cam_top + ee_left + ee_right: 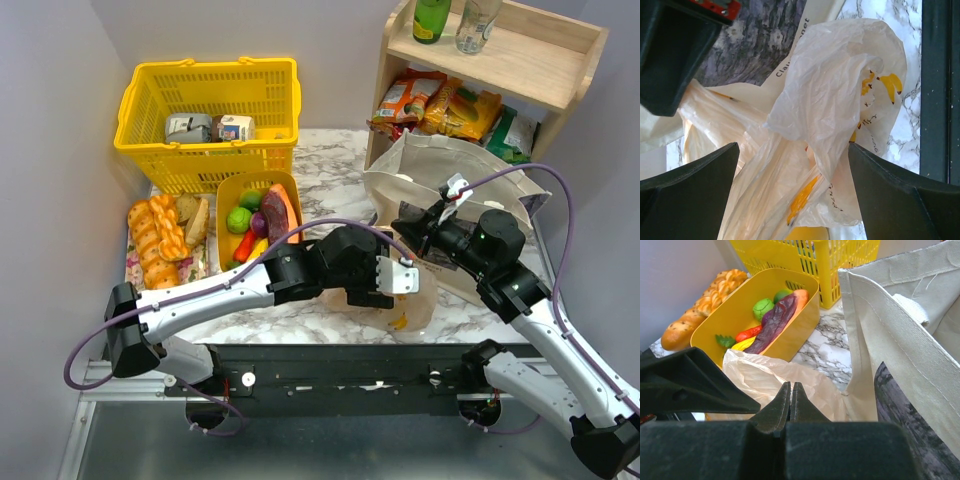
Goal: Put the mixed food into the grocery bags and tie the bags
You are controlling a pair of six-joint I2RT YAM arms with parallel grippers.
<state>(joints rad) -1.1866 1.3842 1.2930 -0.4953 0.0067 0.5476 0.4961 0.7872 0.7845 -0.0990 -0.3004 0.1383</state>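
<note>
Where left arm (300,270) overhangs, peach bag (414,310) mostly hidden.

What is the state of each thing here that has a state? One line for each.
left gripper, open, over the plastic bag
right gripper, shut
plastic bag, crumpled, no knot visible
canvas bag, standing upright
yellow tub, holding fruit and vegetables
yellow basket, holding a few packages

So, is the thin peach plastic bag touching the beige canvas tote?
Touching. In the right wrist view the thin peach plastic bag lies pressed against the wall of the beige canvas tote, with no gap showing where they meet.
</note>
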